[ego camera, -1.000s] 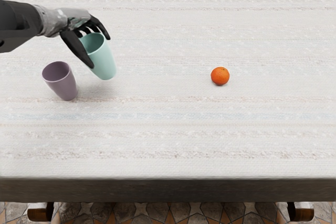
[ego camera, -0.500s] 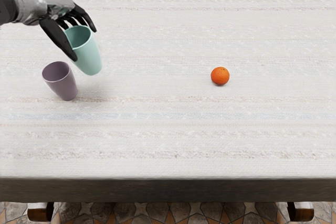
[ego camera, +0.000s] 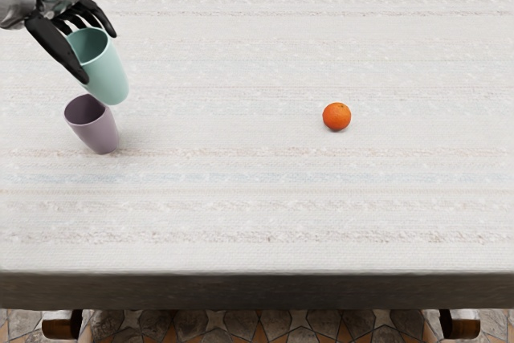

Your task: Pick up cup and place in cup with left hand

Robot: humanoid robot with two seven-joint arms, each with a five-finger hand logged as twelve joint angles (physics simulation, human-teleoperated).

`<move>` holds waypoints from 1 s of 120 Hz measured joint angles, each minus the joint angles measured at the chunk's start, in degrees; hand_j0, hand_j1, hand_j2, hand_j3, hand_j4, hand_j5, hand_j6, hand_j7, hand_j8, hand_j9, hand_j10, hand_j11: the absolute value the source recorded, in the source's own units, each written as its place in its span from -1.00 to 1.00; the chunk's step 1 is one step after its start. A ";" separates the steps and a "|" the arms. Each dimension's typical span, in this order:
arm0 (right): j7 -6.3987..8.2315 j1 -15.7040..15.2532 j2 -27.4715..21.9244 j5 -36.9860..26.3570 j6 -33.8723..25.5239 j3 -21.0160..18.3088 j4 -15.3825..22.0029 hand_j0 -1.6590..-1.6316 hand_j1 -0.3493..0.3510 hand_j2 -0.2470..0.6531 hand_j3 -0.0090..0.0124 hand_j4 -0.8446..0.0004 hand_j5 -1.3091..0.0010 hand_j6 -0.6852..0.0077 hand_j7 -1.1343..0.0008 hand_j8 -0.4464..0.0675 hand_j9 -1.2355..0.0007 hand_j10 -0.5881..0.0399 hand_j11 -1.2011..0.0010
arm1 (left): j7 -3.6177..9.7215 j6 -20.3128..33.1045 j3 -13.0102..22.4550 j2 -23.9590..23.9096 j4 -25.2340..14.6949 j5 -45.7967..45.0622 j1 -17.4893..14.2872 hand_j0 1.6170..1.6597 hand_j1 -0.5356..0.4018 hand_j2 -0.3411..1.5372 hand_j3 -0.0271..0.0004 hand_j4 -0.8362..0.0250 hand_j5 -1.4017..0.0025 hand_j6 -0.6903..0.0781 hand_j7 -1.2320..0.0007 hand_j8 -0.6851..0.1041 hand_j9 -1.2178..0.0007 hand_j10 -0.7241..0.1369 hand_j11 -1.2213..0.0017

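Note:
My left hand [ego camera: 98,58] comes in at the upper left, its thumb and fingers closed around the mint-green cup [ego camera: 108,76]. That cup is held off the table, mouth up and somewhat tilted. Its lower end overlaps the back right rim of the purple cup [ego camera: 95,128] in the picture; whether the two touch I cannot tell. The purple cup stands mouth up on the table at the left. Its opening faces up, partly covered from view by the green cup's base.
An orange [ego camera: 336,116] lies on the cloth-covered table [ego camera: 257,198] right of centre. The table's front edge runs across the lower part of the view.
My left hand has carried the green cup leftward and a little toward the back, from the right of the purple cup to over its back right rim. The purple cup and orange have stayed put.

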 joint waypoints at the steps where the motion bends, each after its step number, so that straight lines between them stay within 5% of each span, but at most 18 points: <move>1: 0.00 0.00 0.00 0.00 0.00 0.00 0.00 -0.93 -1.00 -0.45 -0.16 1.00 1.00 0.98 1.00 0.74 1.00 0.87 1.00 | 0.00 0.00 0.01 0.07 0.00 0.00 0.00 0.79 -0.05 -0.46 0.97 -0.19 0.02 -0.11 -0.11 -0.04 -0.09 -0.28 -0.10; 50: 0.00 0.00 0.00 0.00 0.00 0.00 0.00 -0.93 -1.00 -0.45 -0.16 1.00 1.00 0.98 1.00 0.74 1.00 0.87 1.00 | 0.00 -0.19 0.75 2.48 0.49 0.07 0.88 0.78 -0.03 -0.49 0.97 -0.19 0.02 -0.12 -0.12 -0.05 -0.09 -0.30 -0.10; 120: 0.00 0.00 0.00 0.00 0.00 0.00 0.00 -0.93 -1.00 -0.45 -0.16 1.00 1.00 0.98 1.00 0.74 1.00 0.87 1.00 | 0.00 -1.19 0.87 1.23 7.28 0.39 3.77 0.77 -0.09 -0.49 0.97 -0.18 0.02 -0.04 -0.12 -0.01 -0.09 -0.21 -0.10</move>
